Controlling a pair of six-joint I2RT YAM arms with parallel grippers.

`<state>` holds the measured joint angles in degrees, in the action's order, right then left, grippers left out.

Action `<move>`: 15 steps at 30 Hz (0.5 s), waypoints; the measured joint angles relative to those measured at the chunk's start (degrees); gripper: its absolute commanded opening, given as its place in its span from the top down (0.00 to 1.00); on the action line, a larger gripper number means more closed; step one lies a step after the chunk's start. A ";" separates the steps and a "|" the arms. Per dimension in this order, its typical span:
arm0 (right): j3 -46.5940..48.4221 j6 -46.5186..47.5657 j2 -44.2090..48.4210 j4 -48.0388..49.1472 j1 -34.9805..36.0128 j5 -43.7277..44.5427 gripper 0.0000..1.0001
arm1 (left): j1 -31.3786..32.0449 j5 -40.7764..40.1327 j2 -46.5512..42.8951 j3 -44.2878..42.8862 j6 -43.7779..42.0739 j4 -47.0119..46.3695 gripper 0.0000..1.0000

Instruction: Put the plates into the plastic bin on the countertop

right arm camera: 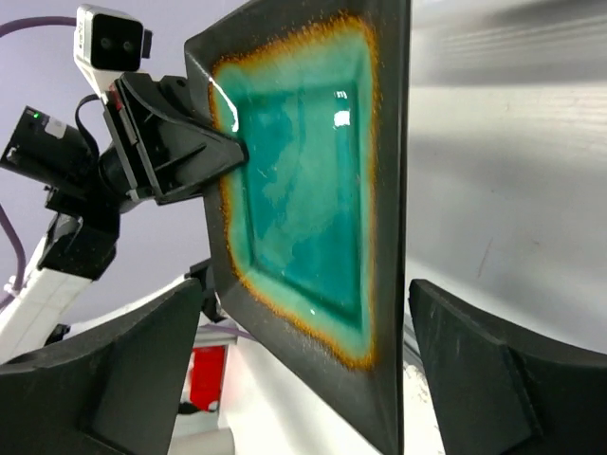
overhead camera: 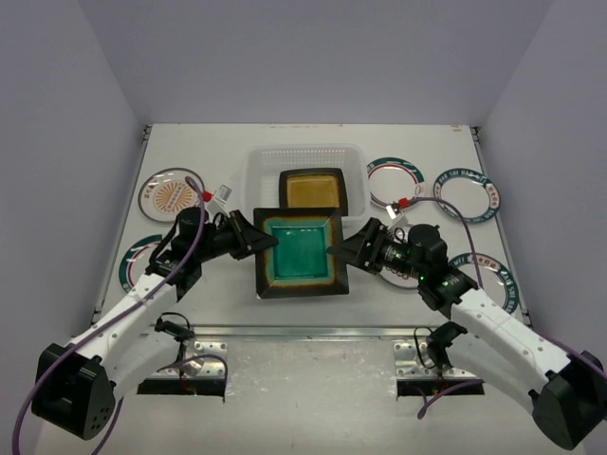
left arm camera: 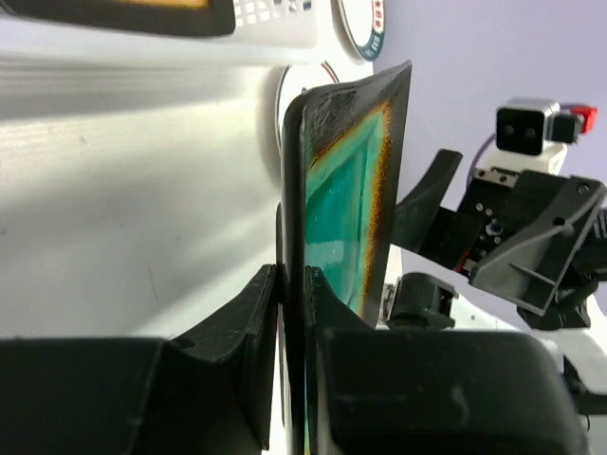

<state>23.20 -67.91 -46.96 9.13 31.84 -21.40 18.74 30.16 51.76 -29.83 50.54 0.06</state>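
**Left claw** (left arm camera: 290,284): pressed together on the left rim of the teal plate (overhead camera: 299,251), one finger on each face. The wrist view shows the rim wedged tight between the two pads.

**Right claw** (right arm camera: 303,294): spread wide. The plate's right rim lies in the gap between its fingers, closer to one of them, and neither pad visibly presses on it.

**Teal plate:** square, with a dark rim and an orange-brown band around the glaze. It sits level between the two claws near the middle of the desk (overhead camera: 218,152), gripped by the left claw alone. Seen from above, its far edge overlaps the near wall of the bin (overhead camera: 261,175). Whether the two touch cannot be told.

**Bin:** a white basket with mesh sides, standing at the middle of the desk's far edge.

**Contents of the bin:** one amber plate (overhead camera: 311,190), square and dark-rimmed, lying flat on the bottom toward the right wall. The teal plate hides its near edge.

**Outside the bin:** six round plates (overhead camera: 173,196) with coloured rims lie flat on the desk. Two are along the left edge and four are on the right side. On each side, the one closest to the desk's near edge is partly hidden behind an arm.
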 measured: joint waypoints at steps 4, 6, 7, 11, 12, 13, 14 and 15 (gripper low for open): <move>0.95 1.87 5.05 -4.55 -2.05 1.68 0.06 | -0.09 -2.03 5.44 -9.24 -1.56 4.19 1.00; 1.42 3.19 7.38 -7.78 -2.59 2.96 0.05 | -0.31 -2.54 8.30 -13.64 -1.82 4.11 1.00; 1.76 3.89 8.32 -9.56 -2.81 3.62 0.04 | -0.48 -2.86 9.79 -15.86 -1.92 4.05 1.00; 3.39 6.70 11.97 -17.08 -3.26 6.77 0.04 | -1.46 -3.77 17.99 -25.83 -3.36 4.96 1.00; 4.00 7.38 12.81 -18.99 -3.26 7.51 0.04 | -1.85 -3.83 20.48 -28.23 -3.63 5.13 1.00; 4.71 8.13 13.63 -20.90 -3.26 8.14 0.04 | -2.29 -3.85 23.21 -30.77 -3.92 5.42 1.00; 5.44 8.86 14.48 -22.68 -3.26 8.76 0.03 | -2.76 -3.99 25.87 -33.33 -4.27 6.25 1.00; 6.19 9.64 15.49 -24.44 -3.26 9.36 0.03 | -3.27 -4.08 28.88 -36.25 -5.01 7.53 1.00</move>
<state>29.40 -58.28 -31.47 -15.31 28.58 -12.04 15.48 26.08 80.63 -66.08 45.54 7.59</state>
